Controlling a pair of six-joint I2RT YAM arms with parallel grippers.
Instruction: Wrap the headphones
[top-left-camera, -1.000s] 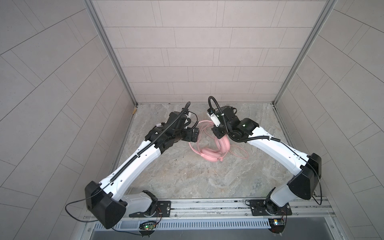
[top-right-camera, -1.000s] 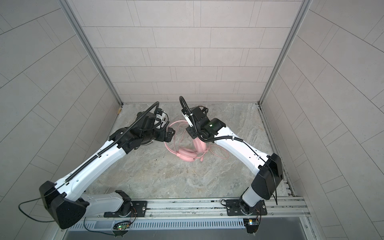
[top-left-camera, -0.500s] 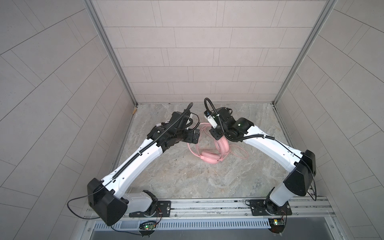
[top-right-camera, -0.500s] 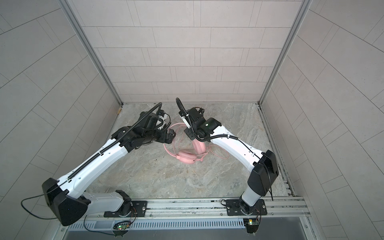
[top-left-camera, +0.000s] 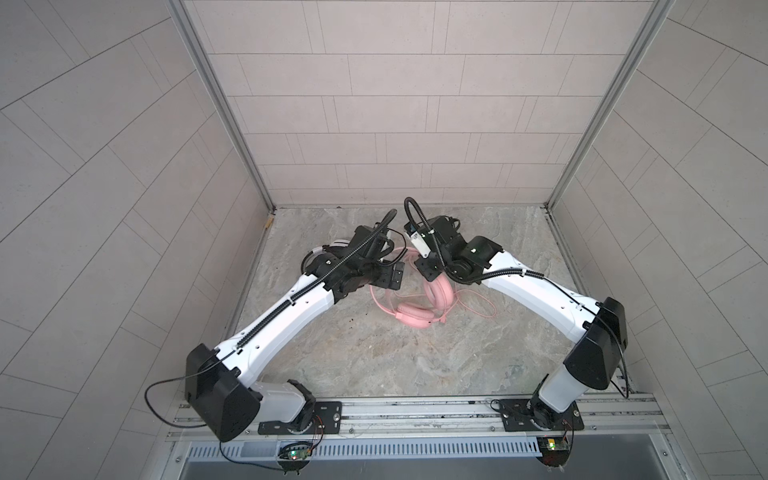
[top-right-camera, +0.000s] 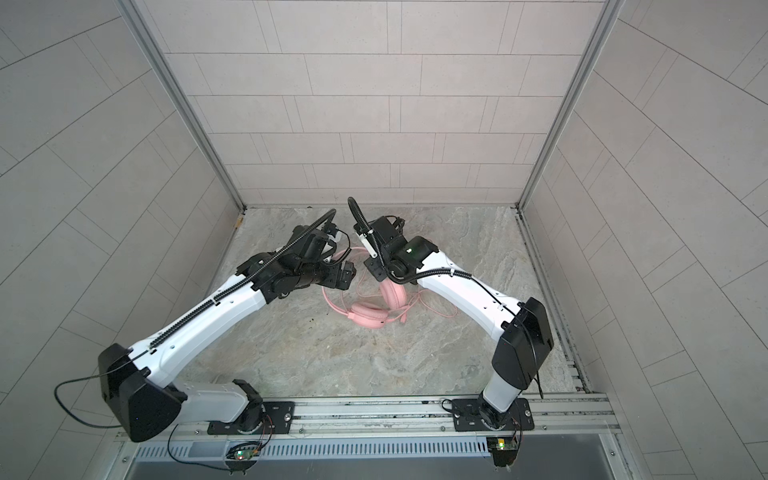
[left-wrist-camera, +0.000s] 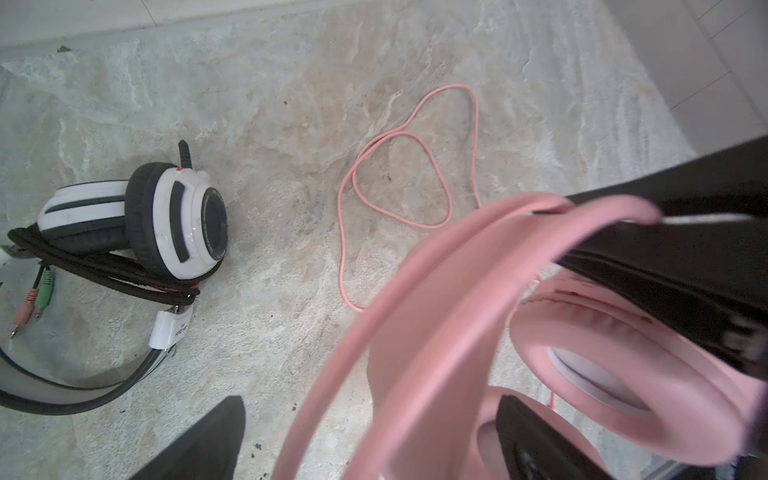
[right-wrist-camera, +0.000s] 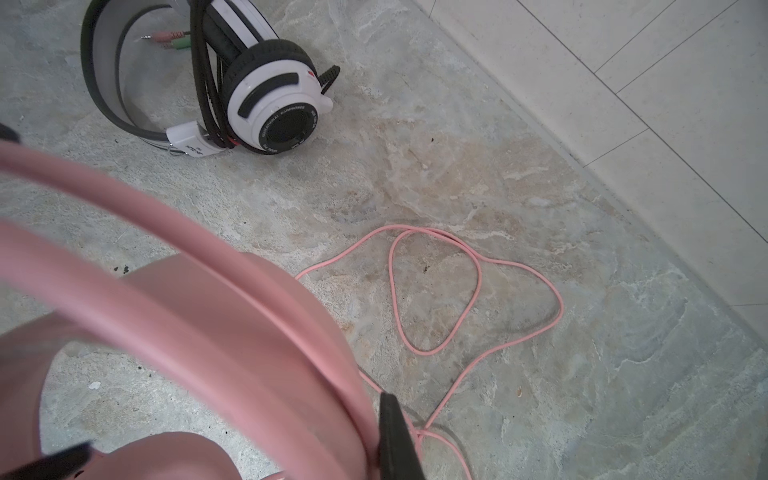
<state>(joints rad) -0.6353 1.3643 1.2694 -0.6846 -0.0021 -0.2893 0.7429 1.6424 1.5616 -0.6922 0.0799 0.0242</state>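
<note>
The pink headphones (top-left-camera: 415, 320) (top-right-camera: 370, 318) lie mid-floor with the headband raised. My right gripper (top-left-camera: 428, 270) (top-right-camera: 376, 270) (right-wrist-camera: 374, 415) is shut on that headband (right-wrist-camera: 216, 299). My left gripper (top-left-camera: 395, 276) (top-right-camera: 345, 277) (left-wrist-camera: 365, 449) stands open with the pink headband (left-wrist-camera: 415, 332) passing between its fingers; I see no contact. The pink cable (left-wrist-camera: 415, 145) (right-wrist-camera: 457, 291) lies in loose loops on the floor. The white-and-black headphones (left-wrist-camera: 174, 224) (right-wrist-camera: 270, 108) lie on their side, black cable bundled around them. In both top views my left arm mostly hides them.
The marble floor (top-left-camera: 374, 365) is boxed in by tiled walls at the back (top-left-camera: 395, 166) and at both sides. The white-and-black set's pink and green plugs (left-wrist-camera: 37, 299) rest on the floor beside it. Both arm bases sit on the front rail (top-left-camera: 415, 411).
My right gripper has carried the pink headband slightly toward the left gripper. The left gripper has edged in around the band and stayed open.
</note>
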